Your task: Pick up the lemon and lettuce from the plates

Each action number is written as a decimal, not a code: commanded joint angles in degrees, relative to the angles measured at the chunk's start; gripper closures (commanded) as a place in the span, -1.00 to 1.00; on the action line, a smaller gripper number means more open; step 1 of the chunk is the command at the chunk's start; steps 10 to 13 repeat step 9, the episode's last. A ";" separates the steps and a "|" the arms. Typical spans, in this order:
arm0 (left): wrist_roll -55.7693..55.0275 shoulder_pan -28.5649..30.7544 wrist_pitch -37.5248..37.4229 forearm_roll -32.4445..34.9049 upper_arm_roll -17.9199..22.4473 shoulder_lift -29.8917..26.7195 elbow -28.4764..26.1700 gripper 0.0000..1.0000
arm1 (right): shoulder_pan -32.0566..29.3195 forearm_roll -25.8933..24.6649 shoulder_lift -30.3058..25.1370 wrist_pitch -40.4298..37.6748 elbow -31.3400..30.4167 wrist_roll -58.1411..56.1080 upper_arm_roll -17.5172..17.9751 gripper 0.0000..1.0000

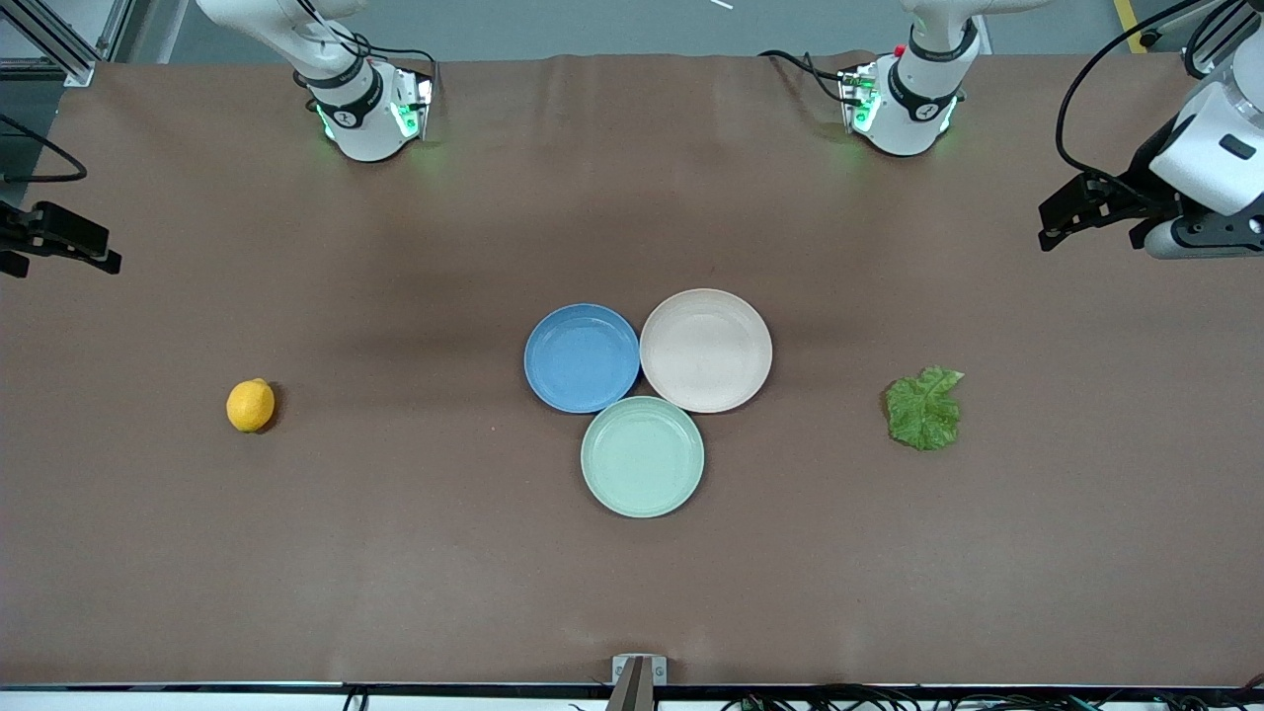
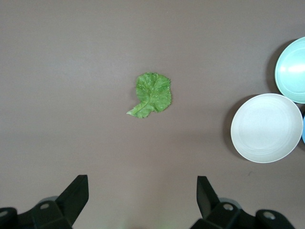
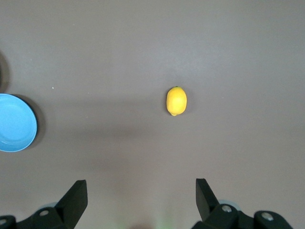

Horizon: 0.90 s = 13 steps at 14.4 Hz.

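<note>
The lemon (image 1: 251, 405) lies on the bare table toward the right arm's end, on no plate; it also shows in the right wrist view (image 3: 176, 101). The lettuce (image 1: 924, 409) lies flat on the table toward the left arm's end, also in the left wrist view (image 2: 152, 94). The blue plate (image 1: 582, 356) and the beige-pink plate (image 1: 705, 350) sit side by side mid-table, both empty. My left gripper (image 1: 1047, 225) hangs open and empty in the air, apart from the lettuce (image 2: 143, 183). My right gripper (image 1: 107, 252) (image 3: 141, 187) hangs open and empty, apart from the lemon.
A mint-green plate (image 1: 642, 456), empty, touches the two other plates on the side nearer the front camera. The beige-pink plate (image 2: 267, 128) and the mint plate (image 2: 291, 70) show in the left wrist view, the blue plate (image 3: 14, 123) in the right wrist view. Brown cloth covers the table.
</note>
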 commanded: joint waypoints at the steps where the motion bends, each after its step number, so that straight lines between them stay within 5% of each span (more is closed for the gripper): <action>1: 0.56 0.48 -0.09 -0.44 -0.14 -1.24 -0.53 -1.00 | -0.70 -0.69 -0.01 -1.13 2.54 1.16 0.26 -1.00; 6: 0.83 0.74 -0.52 -0.26 0.30 -0.27 2.36 -1.00 | -0.44 -0.61 -9.05 4.04 -8.17 0.28 0.61 -1.00; 13: 0.74 0.65 -0.61 -0.17 0.39 0.61 2.72 -1.00 | -0.79 -0.61 -8.63 3.96 -6.61 0.37 0.44 -1.00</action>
